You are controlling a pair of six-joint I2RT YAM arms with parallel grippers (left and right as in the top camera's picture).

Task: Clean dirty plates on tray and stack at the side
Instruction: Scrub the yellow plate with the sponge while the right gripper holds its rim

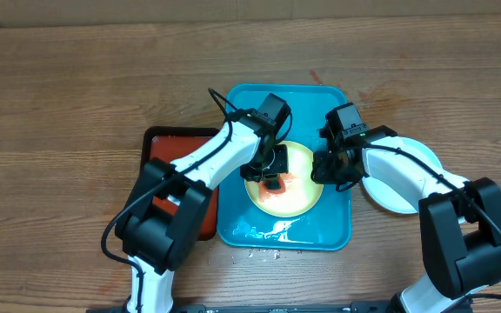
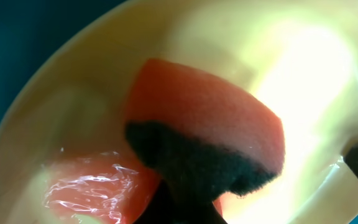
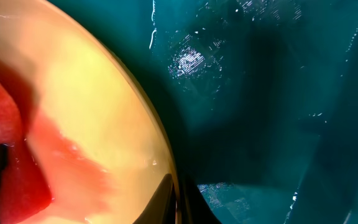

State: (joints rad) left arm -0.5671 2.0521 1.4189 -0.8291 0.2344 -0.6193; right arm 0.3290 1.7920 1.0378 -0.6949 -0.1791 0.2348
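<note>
A pale yellow-green plate [image 1: 304, 196] with orange-red smears lies in the turquoise tray [image 1: 233, 97]. My left gripper [image 1: 270, 172] is shut on an orange sponge with a black scrub face [image 1: 273, 184] and presses it onto the plate's middle. In the left wrist view the sponge [image 2: 210, 118] sits on the plate [image 2: 303, 62] beside a wet red smear [image 2: 92, 186]; the gripper [image 2: 185, 208] is mostly hidden. My right gripper [image 1: 324, 169] is shut on the plate's right rim [image 3: 166, 155], with its fingers [image 3: 180, 202] either side of it. A light blue-white plate [image 1: 407, 183] lies on the table right of the tray.
A red tray with a black rim [image 1: 181, 143] lies against the turquoise tray's left side, under my left arm. Water pools on the turquoise tray's front floor [image 1: 272, 230] and shows wet in the right wrist view [image 3: 260, 93]. Reddish stains show on the table by the tray's back edge.
</note>
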